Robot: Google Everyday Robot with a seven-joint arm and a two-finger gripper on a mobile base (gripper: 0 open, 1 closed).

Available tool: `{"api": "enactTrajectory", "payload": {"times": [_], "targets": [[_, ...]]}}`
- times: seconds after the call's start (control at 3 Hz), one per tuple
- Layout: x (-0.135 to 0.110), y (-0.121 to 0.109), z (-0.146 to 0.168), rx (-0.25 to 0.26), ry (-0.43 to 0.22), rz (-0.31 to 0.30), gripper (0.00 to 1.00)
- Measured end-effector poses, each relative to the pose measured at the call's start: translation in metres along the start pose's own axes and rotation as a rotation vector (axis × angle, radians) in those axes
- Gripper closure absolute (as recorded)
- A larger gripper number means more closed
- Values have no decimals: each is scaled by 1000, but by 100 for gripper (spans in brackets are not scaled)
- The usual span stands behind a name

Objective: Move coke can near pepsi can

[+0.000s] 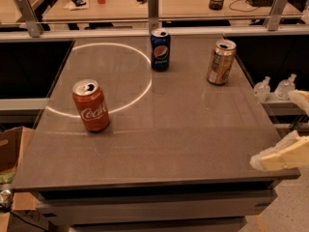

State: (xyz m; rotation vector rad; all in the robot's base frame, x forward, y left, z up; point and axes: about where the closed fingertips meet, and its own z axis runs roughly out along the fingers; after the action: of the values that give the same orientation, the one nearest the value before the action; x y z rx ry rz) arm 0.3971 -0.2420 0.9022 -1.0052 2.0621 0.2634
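Red-orange coke can (pixel 91 105) upright, white script, silver top, hand (pixel 273 129) released far right

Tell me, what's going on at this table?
A robot is meant to move the coke can next to the pepsi can, but nothing is being handled yet. Its hand hangs open and empty by the table's front right corner, well away from both cans. The coke can stands upright on the left, the pepsi can at the back middle, and a gold-tan can at the back right.
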Motion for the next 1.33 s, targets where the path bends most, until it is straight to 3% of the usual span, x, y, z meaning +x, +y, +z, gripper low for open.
{"api": "enactTrajectory", "payload": {"times": [0.33, 0.67, 1.0, 1.33], "targets": [[-9, 9, 16, -46, -214, 10, 0], [-46, 27, 19, -133, -468, -4, 0], [-73, 32, 15, -159, -563, 22, 0], [-73, 32, 15, -160, -562, 22, 0]]}}
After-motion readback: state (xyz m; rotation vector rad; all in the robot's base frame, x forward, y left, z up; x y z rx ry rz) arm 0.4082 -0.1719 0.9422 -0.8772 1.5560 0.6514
